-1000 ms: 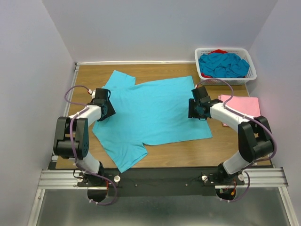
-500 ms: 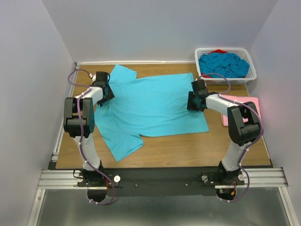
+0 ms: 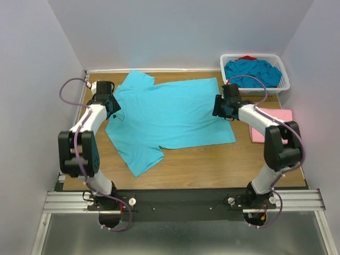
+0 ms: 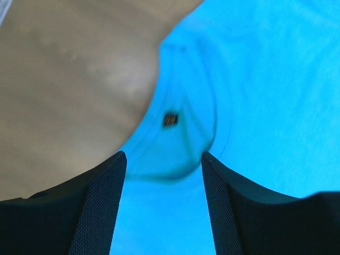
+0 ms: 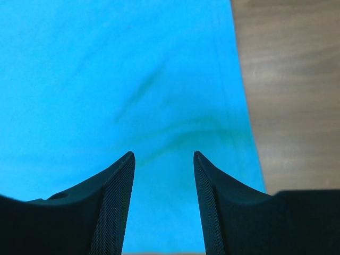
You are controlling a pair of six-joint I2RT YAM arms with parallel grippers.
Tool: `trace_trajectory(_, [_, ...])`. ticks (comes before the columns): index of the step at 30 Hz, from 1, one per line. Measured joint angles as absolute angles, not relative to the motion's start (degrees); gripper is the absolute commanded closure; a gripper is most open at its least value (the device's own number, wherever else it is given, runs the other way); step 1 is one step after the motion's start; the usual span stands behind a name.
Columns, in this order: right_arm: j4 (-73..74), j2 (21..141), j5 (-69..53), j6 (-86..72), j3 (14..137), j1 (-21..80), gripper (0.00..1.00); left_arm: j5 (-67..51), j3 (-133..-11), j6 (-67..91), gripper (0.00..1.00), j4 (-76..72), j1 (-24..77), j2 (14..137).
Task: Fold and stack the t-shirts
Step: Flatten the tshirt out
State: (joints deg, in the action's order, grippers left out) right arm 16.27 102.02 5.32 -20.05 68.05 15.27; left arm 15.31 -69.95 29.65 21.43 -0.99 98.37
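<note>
A turquoise t-shirt (image 3: 164,114) lies spread flat on the wooden table, with its collar at the left and its hem at the right. My left gripper (image 3: 112,108) is low over the collar, jaws open. In the left wrist view (image 4: 163,154) the collar (image 4: 183,139) and its label lie just ahead of the fingertips. My right gripper (image 3: 218,109) is low over the hem edge, jaws open, and blue cloth (image 5: 106,64) fills the gap in the right wrist view (image 5: 163,154). A folded pink t-shirt (image 3: 275,123) lies at the right. More turquoise shirts (image 3: 252,73) are piled in the basket.
The white lattice basket (image 3: 285,81) stands at the back right corner, with a bit of red cloth (image 3: 246,57) at its far side. The right wrist view shows bare wood (image 5: 292,79) beyond the hem. Grey walls close in the table on three sides.
Both grippers have moved toward the back of the table, and the turquoise shirt has slid back with them. Its sleeve now reaches the table's rear edge.
</note>
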Motion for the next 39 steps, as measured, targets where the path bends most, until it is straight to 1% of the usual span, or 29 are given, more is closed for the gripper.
trace_trajectory(4, [17.0, 91.4, 2.7, -21.1, 60.3, 15.3, 0.44, 15.8, -57.3, 31.9, 0.4, 23.0, -1.0, 82.8])
trace_trajectory(6, [17.2, 87.7, 0.8, -21.6, 56.9, 15.3, 0.44, 15.8, -52.7, 32.5, 0.41, 23.3, -1.0, 78.6])
trace_trajectory(8, [17.3, 85.4, -0.3, -22.1, 54.0, 15.3, 0.44, 15.6, -48.1, 32.9, 0.43, 24.3, -1.0, 76.2])
trace_trajectory(13, [19.1, 80.5, -2.3, -22.8, 48.2, 15.3, 0.44, 14.1, -41.6, 33.6, 0.45, 27.4, -1.0, 75.7])
trace_trajectory(21, [19.4, 78.2, -2.9, -23.1, 46.0, 15.3, 0.44, 10.7, -40.7, 34.6, 0.45, 28.3, -0.3, 75.7])
trace_trajectory(27, [19.4, 77.6, -2.9, -23.1, 45.7, 15.3, 0.44, 9.7, -40.7, 35.5, 0.51, 28.9, -0.3, 75.7])
trace_trajectory(31, [19.4, 77.2, -2.9, -23.1, 45.3, 15.3, 0.44, 9.4, -40.7, 36.1, 0.53, 29.8, -0.3, 75.7])
trace_trajectory(33, [19.4, 77.0, -2.8, -23.2, 45.3, 15.3, 0.44, 9.3, -40.7, 36.3, 0.55, 30.2, -0.3, 75.7])
trace_trajectory(39, [19.4, 76.0, -2.8, -23.6, 45.2, 15.3, 0.44, 9.2, -40.7, 36.7, 0.55, 30.6, 1.3, 76.7])
